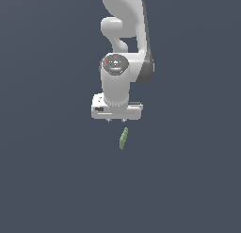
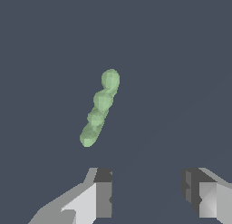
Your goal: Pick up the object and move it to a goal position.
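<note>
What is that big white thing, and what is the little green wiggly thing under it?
The white thing is a robot arm in a computer simulation, not a real room. One picture is taken from a camera off to the side that sees most of the arm. The other is from a camera on the arm's wrist, looking down past its two fingers. The green piece is small, bumpy and thin, and lies on the plain dark floor. The arm's hand, the gripper, is open and holds nothing. The green piece is not between the fingers; it sits a little ahead of them.
</note>
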Robot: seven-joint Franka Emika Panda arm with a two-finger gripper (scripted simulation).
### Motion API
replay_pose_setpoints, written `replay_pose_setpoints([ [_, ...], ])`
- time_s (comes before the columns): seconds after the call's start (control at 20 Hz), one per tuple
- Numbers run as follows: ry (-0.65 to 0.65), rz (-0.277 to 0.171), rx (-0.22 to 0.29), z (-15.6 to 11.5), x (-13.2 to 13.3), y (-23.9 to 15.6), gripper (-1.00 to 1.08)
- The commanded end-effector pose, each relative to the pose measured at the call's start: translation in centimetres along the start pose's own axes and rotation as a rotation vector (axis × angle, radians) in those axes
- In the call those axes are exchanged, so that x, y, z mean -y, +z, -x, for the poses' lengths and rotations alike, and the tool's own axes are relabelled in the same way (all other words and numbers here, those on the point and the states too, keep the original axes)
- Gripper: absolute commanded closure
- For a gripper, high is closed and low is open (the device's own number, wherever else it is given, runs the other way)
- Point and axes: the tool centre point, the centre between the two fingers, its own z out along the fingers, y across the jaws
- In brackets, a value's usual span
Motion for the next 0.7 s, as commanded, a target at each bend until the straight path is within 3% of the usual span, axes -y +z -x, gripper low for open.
replay_pose_setpoints([
  [0.0, -0.005, 0.007, -0.008, -0.2, 0.1, -0.6, -0.20],
  [0.35, -0.017, 0.048, -0.055, -1.0, 0.4, -4.1, -0.20],
  [0.65, -0.032, 0.105, -0.136, -1.9, 1.2, -10.2, -0.20],
])
